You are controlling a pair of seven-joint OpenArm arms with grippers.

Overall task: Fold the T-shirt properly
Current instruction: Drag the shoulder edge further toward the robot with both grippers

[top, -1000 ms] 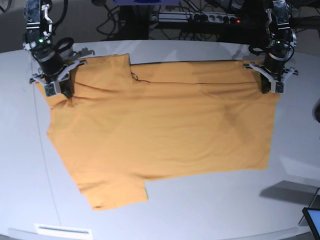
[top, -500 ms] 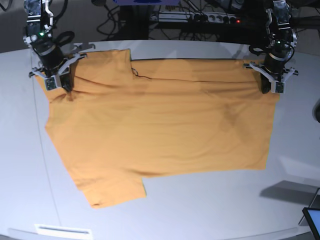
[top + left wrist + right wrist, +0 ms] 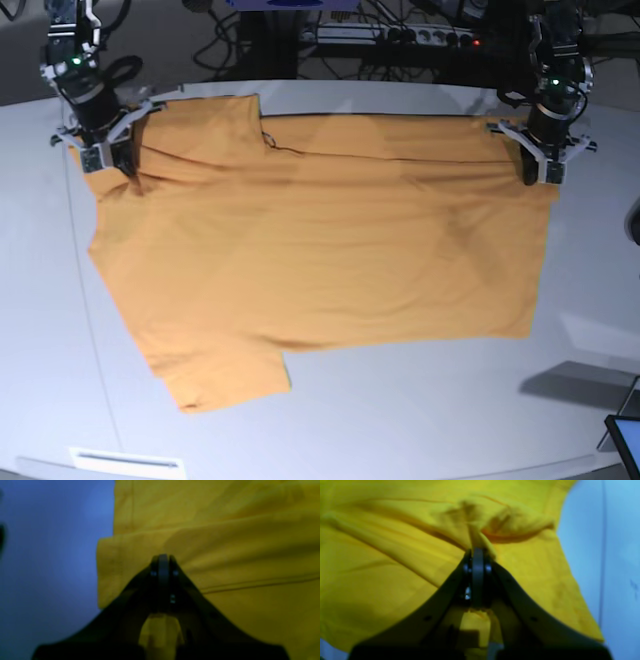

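Near side first: your T-shirt [image 3: 310, 260] lies spread across the table [image 3: 420, 420], one sleeve poking toward you, barely folded, so most work's left. Farther back, your left gripper [image 3: 541, 170] and right gripper [image 3: 103, 160] are both clamped on its far edge.

Nothing to read anywhere. The T-shirt [image 3: 310, 255] is plain orange-yellow, no print or label showing in any of the three views. The tabletop [image 3: 420, 410] carries no lettering. A pale strip [image 3: 127, 461] at its near edge, below the T-shirt's sleeve, is too small to make out any writing on it.
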